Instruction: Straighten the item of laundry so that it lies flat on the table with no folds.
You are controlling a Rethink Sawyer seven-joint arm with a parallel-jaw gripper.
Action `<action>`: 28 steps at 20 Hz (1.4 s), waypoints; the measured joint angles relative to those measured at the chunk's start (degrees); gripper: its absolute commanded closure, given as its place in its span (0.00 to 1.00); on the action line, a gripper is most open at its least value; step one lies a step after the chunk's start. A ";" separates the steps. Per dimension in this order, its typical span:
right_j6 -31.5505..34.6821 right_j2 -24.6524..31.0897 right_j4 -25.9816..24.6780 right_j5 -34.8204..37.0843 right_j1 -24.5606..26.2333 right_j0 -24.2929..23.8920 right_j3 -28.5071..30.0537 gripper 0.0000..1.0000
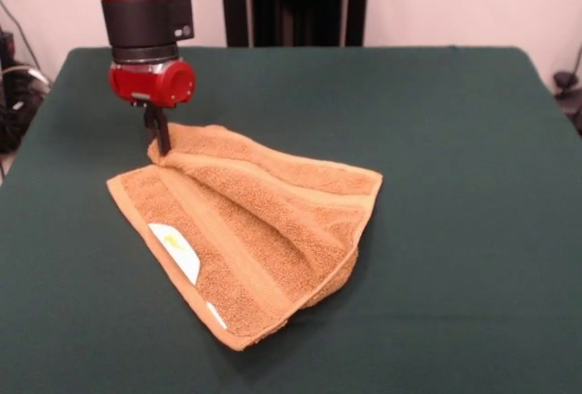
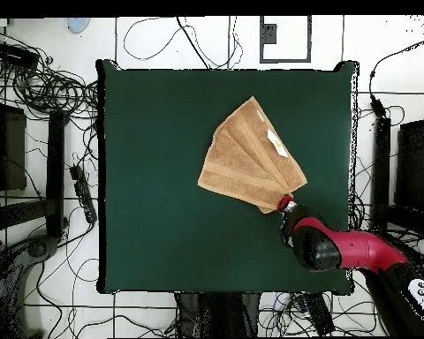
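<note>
The dark green desk (image 1: 455,185) carries only the towel (image 1: 273,221); cables and black stands ring it on the floor in the overhead view. The red and black arm (image 2: 357,252) reaches in from the overhead view's four o'clock. The orange-tan towel lies folded over itself, right of the desk's centre in that view. Its white label (image 1: 175,248) bears yellow print too small to read. The gripper (image 1: 160,135) is clenched on the towel's corner, at ten o'clock of the cloth in the front view.

Rough terry towel (image 1: 264,221), matt cloth table (image 1: 455,185)
</note>
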 measured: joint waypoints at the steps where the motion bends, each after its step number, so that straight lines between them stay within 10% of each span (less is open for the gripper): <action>1: 0.00 -0.12 0.00 -0.08 -0.05 0.08 0.01 1.00; 17: 0.00 -1.77 12.23 1.20 -22.12 1.94 17.30 1.00; 28: 0.00 -10.44 14.02 -2.09 -24.12 13.89 23.30 1.00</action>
